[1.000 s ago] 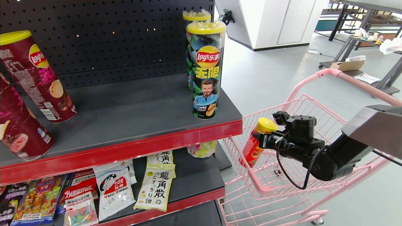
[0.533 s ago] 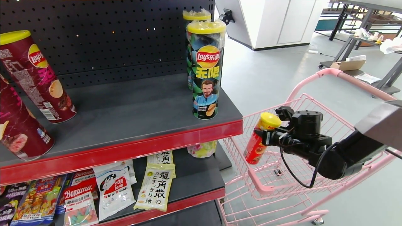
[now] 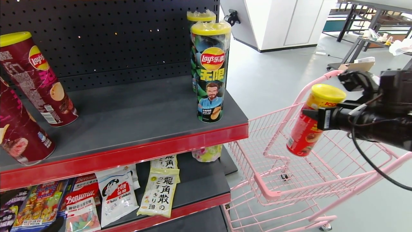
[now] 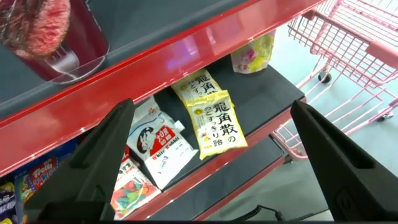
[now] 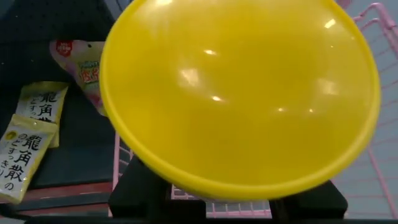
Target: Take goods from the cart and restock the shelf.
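Note:
My right gripper (image 3: 325, 111) is shut on a red chip can (image 3: 305, 132) with a yellow lid (image 3: 328, 91), holding it slightly tilted in the air above the pink cart (image 3: 273, 180). The yellow lid (image 5: 239, 93) looms close in the right wrist view. The can hangs to the right of the grey upper shelf (image 3: 128, 112), level with its red front edge. My left gripper (image 4: 211, 168) is open, its two dark fingers (image 4: 99, 155) spread in front of the lower shelf with its snack bags (image 4: 214, 124).
Two green chip cans (image 3: 210, 71) stand at the upper shelf's right end and dark red cans (image 3: 35, 77) at its left, with bare shelf between. Snack bags (image 3: 159, 190) lie on the lower shelf. Tables stand far right.
My right gripper has lifted the red chip can up and to the right, out of the cart basket to above its rim. The shelf goods have not moved.

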Controlling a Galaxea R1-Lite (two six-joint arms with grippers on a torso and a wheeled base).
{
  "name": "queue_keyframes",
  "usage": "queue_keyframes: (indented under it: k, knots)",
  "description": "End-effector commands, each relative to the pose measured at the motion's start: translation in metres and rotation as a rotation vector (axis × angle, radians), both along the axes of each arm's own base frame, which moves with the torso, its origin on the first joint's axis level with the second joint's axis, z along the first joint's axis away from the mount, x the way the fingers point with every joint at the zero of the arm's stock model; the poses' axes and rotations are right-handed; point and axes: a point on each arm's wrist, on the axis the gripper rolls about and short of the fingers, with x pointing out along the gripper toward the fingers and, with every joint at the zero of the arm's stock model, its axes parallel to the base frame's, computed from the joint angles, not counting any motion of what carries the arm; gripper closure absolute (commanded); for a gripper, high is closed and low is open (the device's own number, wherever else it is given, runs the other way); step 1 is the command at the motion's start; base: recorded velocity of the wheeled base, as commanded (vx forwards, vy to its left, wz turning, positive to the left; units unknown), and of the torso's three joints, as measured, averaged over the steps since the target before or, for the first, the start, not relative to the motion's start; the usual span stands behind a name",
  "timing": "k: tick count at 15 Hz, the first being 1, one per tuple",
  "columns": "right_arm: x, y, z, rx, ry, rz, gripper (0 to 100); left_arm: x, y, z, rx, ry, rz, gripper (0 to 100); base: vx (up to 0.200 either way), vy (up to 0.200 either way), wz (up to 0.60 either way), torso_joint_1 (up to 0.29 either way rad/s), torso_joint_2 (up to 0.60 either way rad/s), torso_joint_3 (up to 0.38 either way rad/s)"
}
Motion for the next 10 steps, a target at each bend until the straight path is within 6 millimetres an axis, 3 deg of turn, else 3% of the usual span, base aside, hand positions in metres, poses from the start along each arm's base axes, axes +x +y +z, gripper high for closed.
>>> queue_keyframes:
  k: [1, 5, 10]
  knots:
    - [-0.081, -0.006, 0.039, 0.003, -0.068, 0.023, 100, 0.003, -0.001, 0.004, 0.002, 0.005, -0.001, 0, 0.0, 0.0, 0.0, 0.0, 0.0, 0.0]
    - [-0.134, -0.015, 0.026, -0.026, -0.058, 0.023, 100, 0.016, -0.005, 0.014, 0.095, 0.008, -0.011, 0, 0.0, 0.0, 0.0, 0.0, 0.0, 0.0]
    - [-0.15, -0.02, 0.017, -0.072, -0.054, 0.034, 100, 0.02, -0.006, 0.019, 0.13, 0.001, -0.016, 0, 0.0, 0.0, 0.0, 0.0, 0.0, 0.0]
